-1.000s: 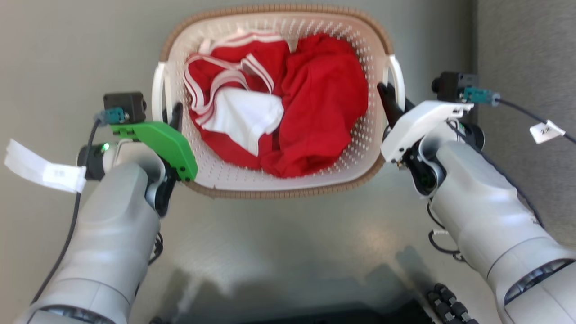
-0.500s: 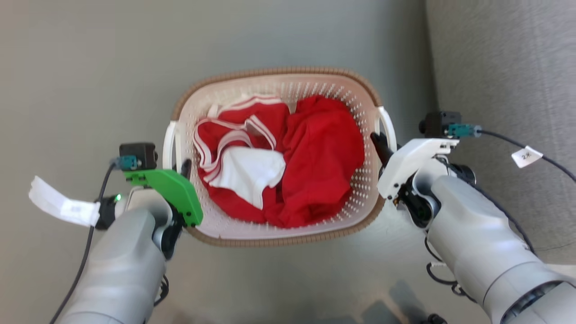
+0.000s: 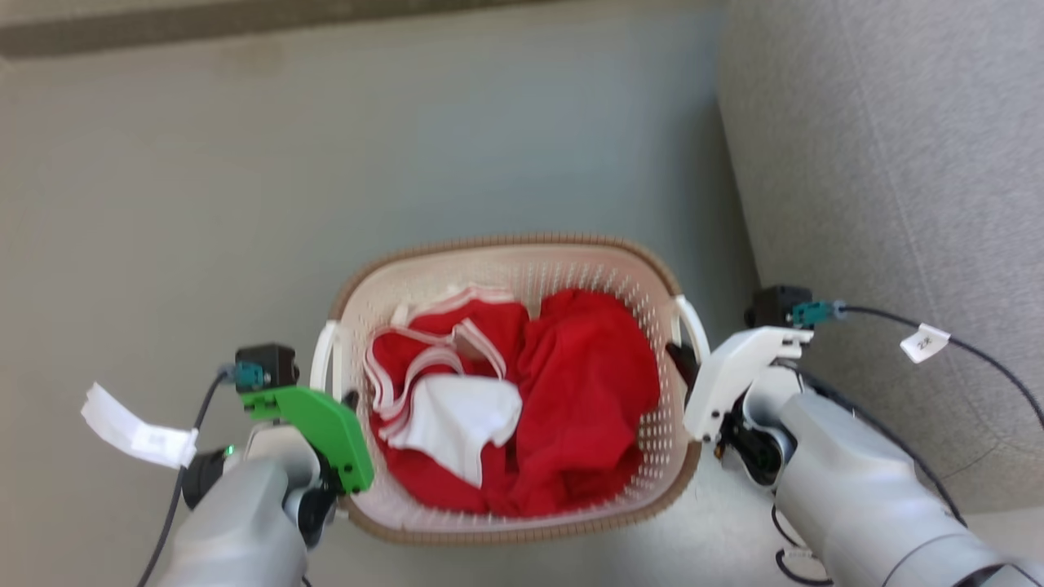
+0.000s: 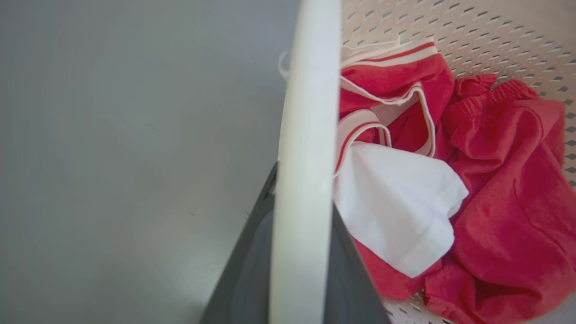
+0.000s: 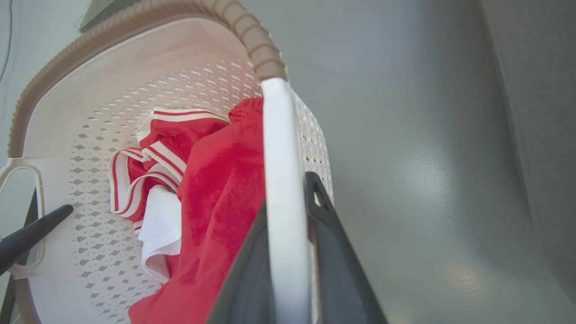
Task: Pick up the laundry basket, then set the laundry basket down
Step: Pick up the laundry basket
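Since each white handle runs straight across its wrist camera, the fingertips are mostly hidden. In the left wrist view, the left handle (image 4: 306, 135) covers the middle of the dark fingers (image 4: 245, 270), which flank it on both sides. It's the same on the right: the right handle (image 5: 281, 180) sits between two dark fingers (image 5: 330, 252), one tip showing beside the bar.

From the head camera, the left gripper (image 3: 347, 399) is tucked under its green cover and only a dark tip shows at the handle. The right gripper (image 3: 681, 355) is half covered by its white shell. Both read as clenched on the handles, one each side.

The laundry basket (image 3: 506, 242) is held between the two arms over the grey floor (image 3: 408, 122). Its base is hidden, so I can't tell whether it touches the floor. The near rim is partly cut off by the left arm.

Basket contents:
- A red garment (image 3: 595, 391) is bunched on the right half.
- A white cloth (image 3: 465, 420) lies on top, left of centre.
- Red-and-white striped trim (image 3: 408, 367) runs along the left wall.
- The bottom of the pile is not visible.

In the right wrist view, the other arm's dark finger (image 5: 36, 234) pokes through the far handle opening.

A grey textured surface (image 3: 897, 163) sits just beside the basket's right side. It looks like part of a sofa.
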